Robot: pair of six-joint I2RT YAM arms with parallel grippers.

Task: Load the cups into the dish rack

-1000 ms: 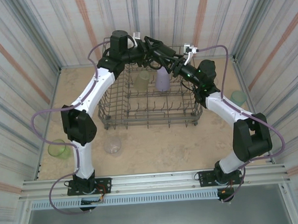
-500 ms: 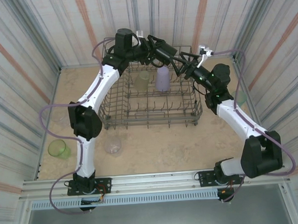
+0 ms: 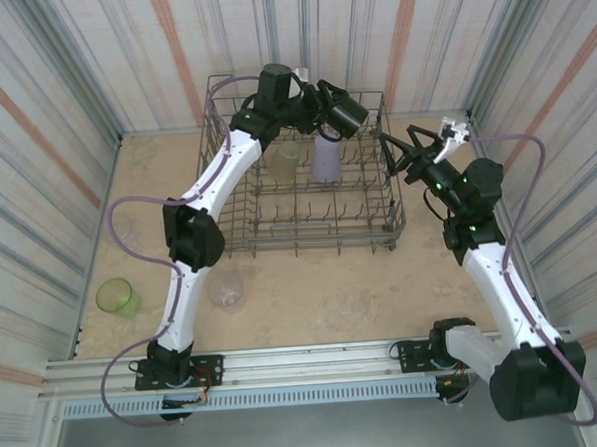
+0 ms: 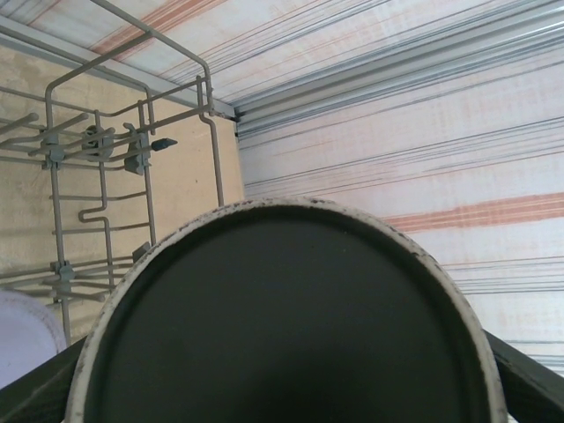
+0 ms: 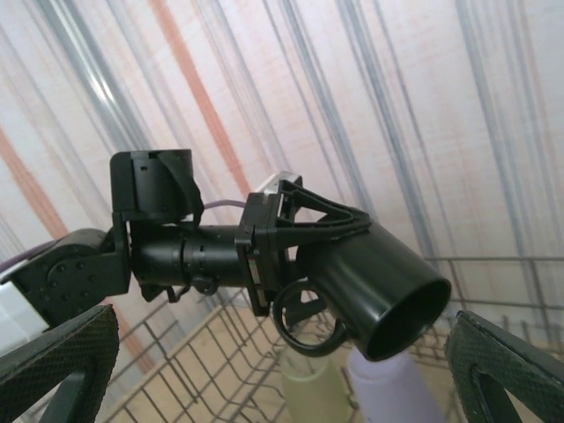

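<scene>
Mid-loading, the left end effector (image 3: 323, 102) grips the dark mug (image 3: 344, 115) on its side above the dish rack's (image 3: 310, 245) far end, while the right end effector (image 3: 412, 149) hangs wide and empty beside the rack; next, the mug likely needs tipping mouth-down and lowering between the tines.

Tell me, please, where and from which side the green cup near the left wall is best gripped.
Grip the green cup by its rim from straight above, one finger inside and one outside. It seems to stand upright with its mouth facing up and stands apart from the other cups, so a descent from above looks unobstructed.
</scene>
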